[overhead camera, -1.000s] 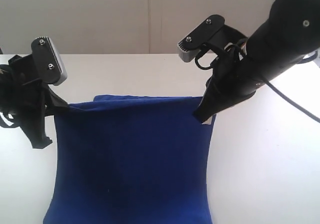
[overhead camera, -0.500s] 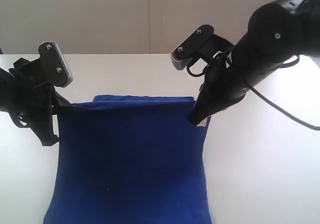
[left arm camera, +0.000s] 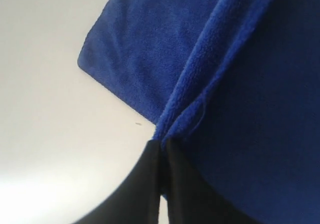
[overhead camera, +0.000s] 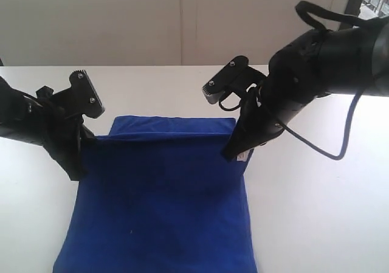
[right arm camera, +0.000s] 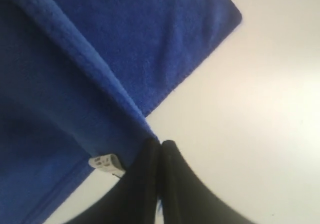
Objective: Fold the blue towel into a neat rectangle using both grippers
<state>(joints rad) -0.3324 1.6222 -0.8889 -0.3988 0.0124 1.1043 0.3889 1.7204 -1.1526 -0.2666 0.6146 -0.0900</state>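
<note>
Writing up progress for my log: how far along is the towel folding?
Done: both corners gripped. In hand: the left gripper and right gripper hold the lifted edge of the towel above a layer lying on the table. Left: lay it down, release.

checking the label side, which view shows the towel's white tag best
The right wrist view: the white tag sits sharp at the blue towel's edge beside the right gripper. The exterior view shows only a pale sliver under that gripper; the left wrist view shows none.
</note>
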